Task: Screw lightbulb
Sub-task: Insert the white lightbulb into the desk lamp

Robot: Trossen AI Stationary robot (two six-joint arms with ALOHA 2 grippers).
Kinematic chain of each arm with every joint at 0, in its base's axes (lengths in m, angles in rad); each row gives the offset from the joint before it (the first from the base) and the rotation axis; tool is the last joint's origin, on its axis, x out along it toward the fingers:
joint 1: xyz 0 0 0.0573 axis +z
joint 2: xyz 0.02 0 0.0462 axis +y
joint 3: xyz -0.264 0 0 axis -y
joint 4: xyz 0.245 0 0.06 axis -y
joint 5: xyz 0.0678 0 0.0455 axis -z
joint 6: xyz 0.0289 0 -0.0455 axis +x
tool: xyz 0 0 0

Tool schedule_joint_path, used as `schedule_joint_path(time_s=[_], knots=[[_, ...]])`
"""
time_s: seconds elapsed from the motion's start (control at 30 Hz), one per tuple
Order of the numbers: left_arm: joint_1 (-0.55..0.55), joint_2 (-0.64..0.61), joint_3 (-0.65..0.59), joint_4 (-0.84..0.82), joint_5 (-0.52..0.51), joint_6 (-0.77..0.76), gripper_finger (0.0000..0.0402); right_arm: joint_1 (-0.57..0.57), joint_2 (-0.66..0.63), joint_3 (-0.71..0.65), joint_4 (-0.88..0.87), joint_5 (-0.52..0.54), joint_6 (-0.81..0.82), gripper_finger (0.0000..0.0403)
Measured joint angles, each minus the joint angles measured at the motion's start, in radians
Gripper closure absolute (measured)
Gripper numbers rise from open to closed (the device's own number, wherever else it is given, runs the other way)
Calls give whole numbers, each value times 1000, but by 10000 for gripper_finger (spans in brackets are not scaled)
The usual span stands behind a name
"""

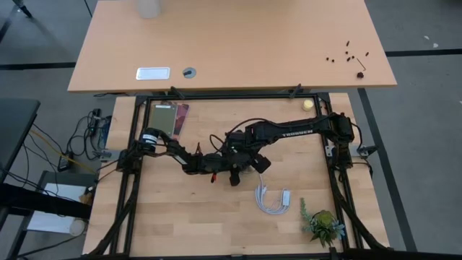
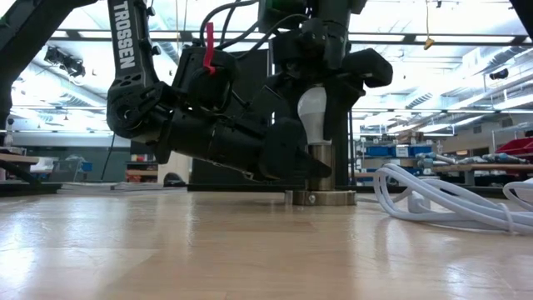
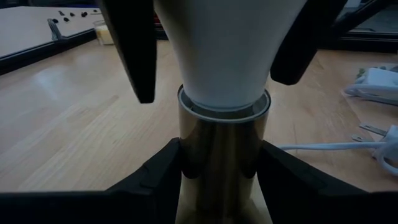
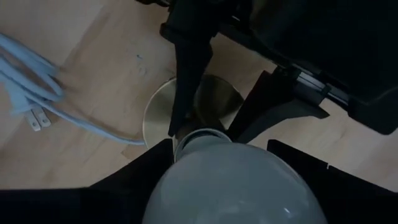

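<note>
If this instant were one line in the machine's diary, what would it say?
step: screwing lightbulb into socket | left hand: clamped on socket, steadying | right hand: around bulb from above | cable: lying beside

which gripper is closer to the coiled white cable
Right. The right gripper is at the lightbulb above the socket, just beside the cable. The left gripper clamps the socket from the far side.

coiled cable [image 1: 272, 201] near the socket [image 2: 321, 197], plant [image 1: 323, 225] beyond, books at the back left, small yellow candle at the back right
</note>
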Motion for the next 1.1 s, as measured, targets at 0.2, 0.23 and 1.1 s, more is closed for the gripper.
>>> schedule_joint_path(time_s=[0.2, 0.23, 1.1], knots=[[0, 0, 0, 1, 3, -3, 215, 2, 0, 0, -3, -2, 115, 133], [0, 0, 0, 1, 3, -6, 215, 5, 0, 0, -3, -2, 138, 133], [-2, 2, -2, 17, 10, -49, 215, 45, -6, -57, 60, 88, 1302, 132]])
